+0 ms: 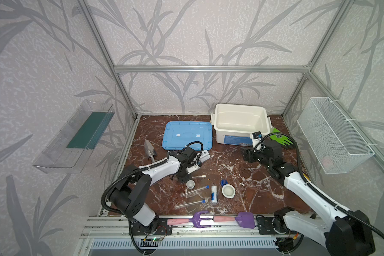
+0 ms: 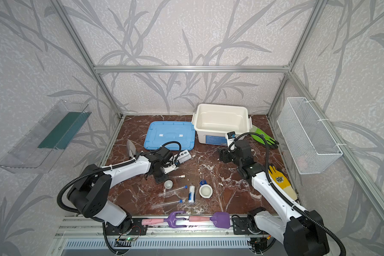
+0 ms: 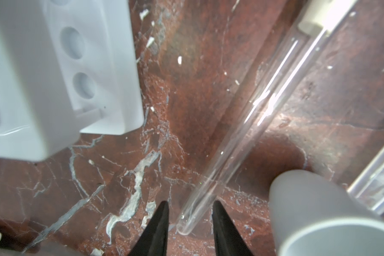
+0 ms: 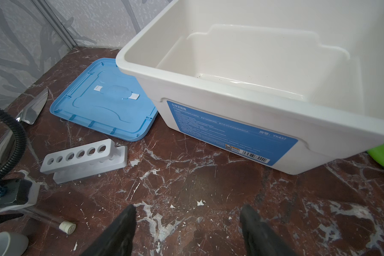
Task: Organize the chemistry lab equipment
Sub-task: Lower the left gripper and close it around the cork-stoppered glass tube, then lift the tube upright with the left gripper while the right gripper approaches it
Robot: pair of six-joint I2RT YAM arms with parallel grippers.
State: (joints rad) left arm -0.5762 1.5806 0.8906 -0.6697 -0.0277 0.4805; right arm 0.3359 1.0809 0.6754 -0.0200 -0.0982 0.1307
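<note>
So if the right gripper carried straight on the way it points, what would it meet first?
Most likely the bare marble tabletop just ahead of the right gripper, since it seems tilted down. On a flatter line, the white bin, at its front wall.

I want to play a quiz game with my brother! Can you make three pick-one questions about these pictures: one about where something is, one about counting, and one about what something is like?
1. Where is the blue lid?
A. flat on the table, beside the white box
B. leaning on the back wall
C. standing upright on its edge

2. How many holes does the white rack have?
A. four
B. nine
C. six

3. What is the box like?
A. full of water
B. open and empty
C. shut with its lid

Answers:
1 A: in both top views the lid lies flat right next to the box.
2 C: the right wrist view shows six round holes in a row.
3 B: its bare bottom shows and the lid is off.
</note>
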